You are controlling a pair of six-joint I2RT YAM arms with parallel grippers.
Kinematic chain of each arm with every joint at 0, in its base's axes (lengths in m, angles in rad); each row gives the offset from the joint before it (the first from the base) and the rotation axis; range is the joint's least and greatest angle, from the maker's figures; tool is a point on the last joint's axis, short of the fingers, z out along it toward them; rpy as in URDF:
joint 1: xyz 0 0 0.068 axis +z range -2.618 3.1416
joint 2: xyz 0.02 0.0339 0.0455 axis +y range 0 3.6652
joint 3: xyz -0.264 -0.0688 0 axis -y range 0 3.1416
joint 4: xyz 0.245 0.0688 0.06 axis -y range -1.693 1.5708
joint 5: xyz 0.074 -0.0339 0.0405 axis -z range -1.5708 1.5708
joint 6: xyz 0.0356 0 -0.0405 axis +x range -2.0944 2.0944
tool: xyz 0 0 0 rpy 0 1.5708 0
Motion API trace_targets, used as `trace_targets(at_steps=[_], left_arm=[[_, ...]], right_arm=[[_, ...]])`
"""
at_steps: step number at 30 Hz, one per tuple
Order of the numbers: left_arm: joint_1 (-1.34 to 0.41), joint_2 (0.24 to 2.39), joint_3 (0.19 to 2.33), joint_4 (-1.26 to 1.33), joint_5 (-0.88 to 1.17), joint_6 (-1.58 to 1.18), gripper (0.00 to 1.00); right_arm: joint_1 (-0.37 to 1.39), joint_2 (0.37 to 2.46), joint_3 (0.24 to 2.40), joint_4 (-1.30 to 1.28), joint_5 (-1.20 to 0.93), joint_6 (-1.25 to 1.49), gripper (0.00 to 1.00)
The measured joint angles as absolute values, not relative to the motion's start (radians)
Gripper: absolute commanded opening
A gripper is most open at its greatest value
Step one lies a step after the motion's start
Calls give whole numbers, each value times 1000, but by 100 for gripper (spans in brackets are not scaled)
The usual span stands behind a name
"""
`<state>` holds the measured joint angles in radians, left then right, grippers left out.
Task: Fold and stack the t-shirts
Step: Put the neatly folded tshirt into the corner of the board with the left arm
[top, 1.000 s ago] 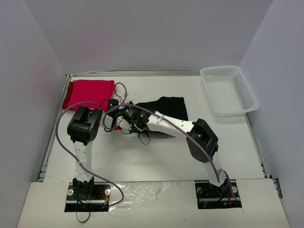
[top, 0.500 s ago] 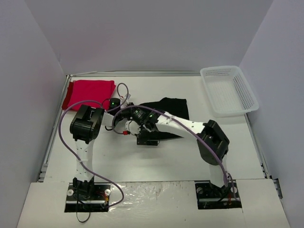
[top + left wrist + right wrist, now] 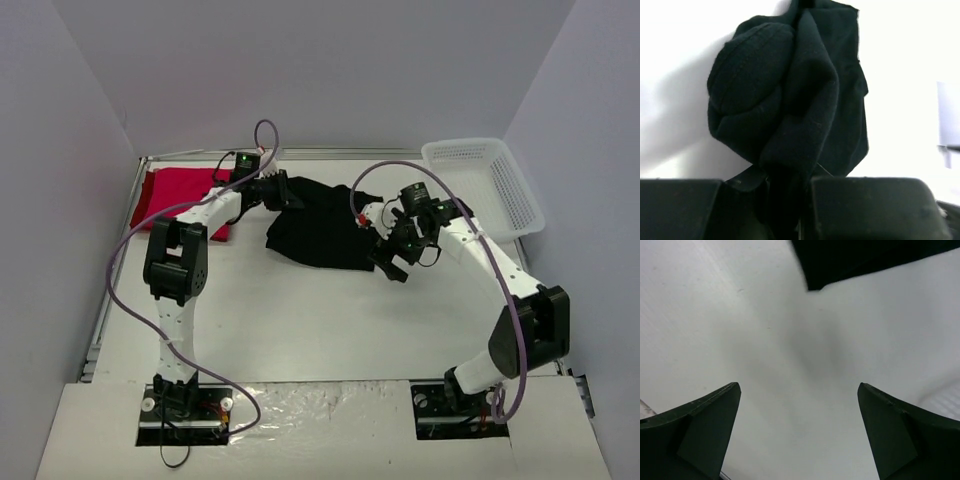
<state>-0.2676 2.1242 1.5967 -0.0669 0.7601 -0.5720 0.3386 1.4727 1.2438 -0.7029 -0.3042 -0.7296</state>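
Note:
The black t-shirt (image 3: 322, 228) lies rumpled at mid-table, its left end pulled up toward the back. My left gripper (image 3: 276, 191) is shut on that end, and in the left wrist view the cloth (image 3: 790, 95) hangs bunched from between the fingers of the gripper (image 3: 802, 205). The red t-shirt (image 3: 182, 194) lies folded flat at the back left, just left of the left arm. My right gripper (image 3: 392, 262) stands open by the black shirt's right edge, holding nothing. In the right wrist view only a corner of the black shirt (image 3: 865, 257) shows, beyond the gripper (image 3: 797, 386).
A white mesh basket (image 3: 512, 205) stands at the back right, beside the right arm's forearm. White walls close in the table on the left, back and right. Purple cables loop over both arms.
The right gripper opened, let go of the black shirt and swung right. The left gripper, still pinching the shirt, carried its end toward the back of the table, and the shirt shifted with it.

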Motion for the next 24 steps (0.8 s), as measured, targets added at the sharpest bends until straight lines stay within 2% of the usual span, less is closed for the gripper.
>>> trace_targets(at_steps=[7, 13, 24], left_arm=[[-260, 2156, 2025, -536, 490, -219, 2], [-246, 2268, 2336, -791, 282, -19, 2], [-239, 2423, 2485, -1064, 19, 187, 2]], right_arm=[[347, 1654, 1198, -698, -410, -709, 100], [353, 1699, 1171, -686, -437, -707, 100], [401, 1781, 1132, -653, -408, -699, 100]])
